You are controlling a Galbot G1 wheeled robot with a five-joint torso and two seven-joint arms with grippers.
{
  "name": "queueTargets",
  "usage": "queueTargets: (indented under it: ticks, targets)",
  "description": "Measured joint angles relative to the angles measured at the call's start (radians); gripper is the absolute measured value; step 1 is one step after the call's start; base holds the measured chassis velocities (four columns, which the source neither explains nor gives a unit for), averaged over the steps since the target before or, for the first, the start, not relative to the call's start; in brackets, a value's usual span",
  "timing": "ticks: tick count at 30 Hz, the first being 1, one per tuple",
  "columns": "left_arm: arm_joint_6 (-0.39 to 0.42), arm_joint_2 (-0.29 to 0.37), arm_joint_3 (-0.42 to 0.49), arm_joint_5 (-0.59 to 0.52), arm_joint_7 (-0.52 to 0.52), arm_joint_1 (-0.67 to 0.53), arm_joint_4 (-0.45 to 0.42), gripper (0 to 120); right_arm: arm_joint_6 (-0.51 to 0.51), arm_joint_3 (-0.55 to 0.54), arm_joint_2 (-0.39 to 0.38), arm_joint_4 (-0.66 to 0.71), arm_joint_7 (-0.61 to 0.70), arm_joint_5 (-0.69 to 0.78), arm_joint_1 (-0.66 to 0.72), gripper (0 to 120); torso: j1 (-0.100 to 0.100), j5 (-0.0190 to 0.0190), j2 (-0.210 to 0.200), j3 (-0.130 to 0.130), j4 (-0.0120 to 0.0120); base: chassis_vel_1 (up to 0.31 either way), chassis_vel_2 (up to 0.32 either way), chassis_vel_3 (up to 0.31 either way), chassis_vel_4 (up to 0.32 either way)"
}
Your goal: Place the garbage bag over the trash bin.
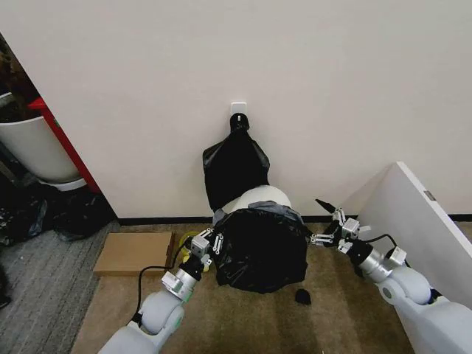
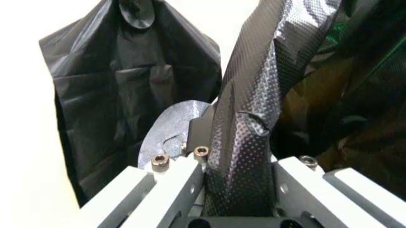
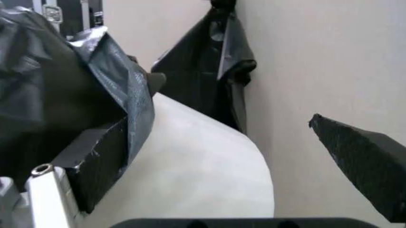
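on the far left a big white tub [image 1: 33, 147] with a red frame stands by the wall, and a flat cardboard box [image 1: 133, 252] lies on the carpet. next comes the left gripper [image 1: 209, 241], pressed against the left side of the garbage bag [image 1: 262, 247]; in the left wrist view its fingers [image 2: 244, 156] are closed on a fold of the black plastic. the bag is draped over most of the trash bin [image 1: 258, 198], whose cream rim shows uncovered at the back, near the wall. behind it a bunch of spare bags [image 1: 234, 169] hangs from a wall hook [image 1: 238, 110]. a small black scrap [image 1: 302, 296] lies on the floor. on the right, the right gripper [image 1: 327, 221] sits at the bag's right edge with its fingers spread and one of them hooked under the plastic.

the step in hand looks like stretching the bag's mouth over the rim. next, the free edge likely needs pulling back over the bare rear rim, which the right gripper can do with the finger already hooked under the plastic.
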Motion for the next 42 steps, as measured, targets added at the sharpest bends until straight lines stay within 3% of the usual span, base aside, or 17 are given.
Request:
queueTargets:
  ticks: [9, 13, 21, 23, 24, 27, 29, 31, 37, 42]
  targets:
    - [-0.016, 0.008, 0.006, -0.015, 0.044, -0.022, 0.021, 1, -0.018, -0.030, 0.041, -0.045, 0.092, -0.027, 0.041, 100, 0.000, 0.0002, 0.000, 0.000, 0.0001, 0.000, 0.000, 0.000, 0.000]
    - [-0.008, 0.000, 0.006, -0.072, 0.044, -0.043, 0.030, 1, -0.031, -0.033, 0.048, -0.058, 0.114, -0.023, 0.048, 100, 0.000, 0.0001, 0.000, 0.000, 0.0001, 0.000, 0.000, 0.000, 0.000]
    - [0.092, -0.021, 0.006, -0.249, -0.024, -0.085, 0.045, 1, 0.026, 0.027, 0.080, -0.081, -0.092, 0.146, 0.054, 100, 0.000, -0.0002, 0.000, 0.000, 0.0000, 0.000, 0.000, 0.000, 0.000]
    - [0.144, -0.029, 0.009, -0.295, -0.054, -0.091, 0.047, 1, 0.054, 0.048, 0.107, -0.066, 0.038, 0.031, 0.042, 100, 0.000, -0.0001, 0.000, 0.000, 0.0001, 0.000, 0.000, 0.000, 0.000]
    - [0.144, -0.029, 0.009, -0.295, -0.054, -0.091, 0.047, 1, 0.054, 0.048, 0.107, -0.066, 0.038, 0.031, 0.042, 100, 0.000, -0.0001, 0.000, 0.000, 0.0001, 0.000, 0.000, 0.000, 0.000]
    - [0.228, -0.031, 0.013, -0.349, -0.100, -0.091, 0.031, 1, 0.059, 0.051, 0.141, -0.020, 0.320, -0.236, -0.005, 100, 0.000, 0.0003, 0.000, 0.000, 0.0000, 0.000, 0.000, 0.000, 0.000]
    - [0.328, -0.029, 0.018, -0.408, -0.156, -0.085, -0.019, 1, 0.049, 0.024, 0.174, 0.072, 0.497, -0.336, -0.070, 100, 0.000, -0.0001, 0.000, 0.000, -0.0004, 0.000, 0.000, 0.000, 0.000]
    - [0.352, -0.029, 0.018, -0.423, -0.173, -0.083, -0.033, 1, 0.044, 0.016, 0.182, 0.097, 0.521, -0.343, -0.085, 100, 0.000, 0.0000, 0.000, 0.000, 0.0000, 0.000, 0.000, 0.000, 0.000]
    - [0.586, -0.041, 0.010, -0.597, -0.390, -0.091, -0.157, 1, -0.009, -0.056, 0.242, 0.307, 0.732, -0.379, -0.188, 100, 0.000, -0.0003, 0.000, 0.000, -0.0002, 0.000, 0.000, 0.000, 0.000]
    - [0.689, -0.052, -0.013, -0.674, -0.501, -0.099, -0.180, 1, -0.020, -0.093, 0.265, 0.373, 0.832, -0.370, -0.204, 100, 0.000, -0.0002, 0.000, 0.000, 0.0001, 0.000, 0.000, 0.000, 0.000]
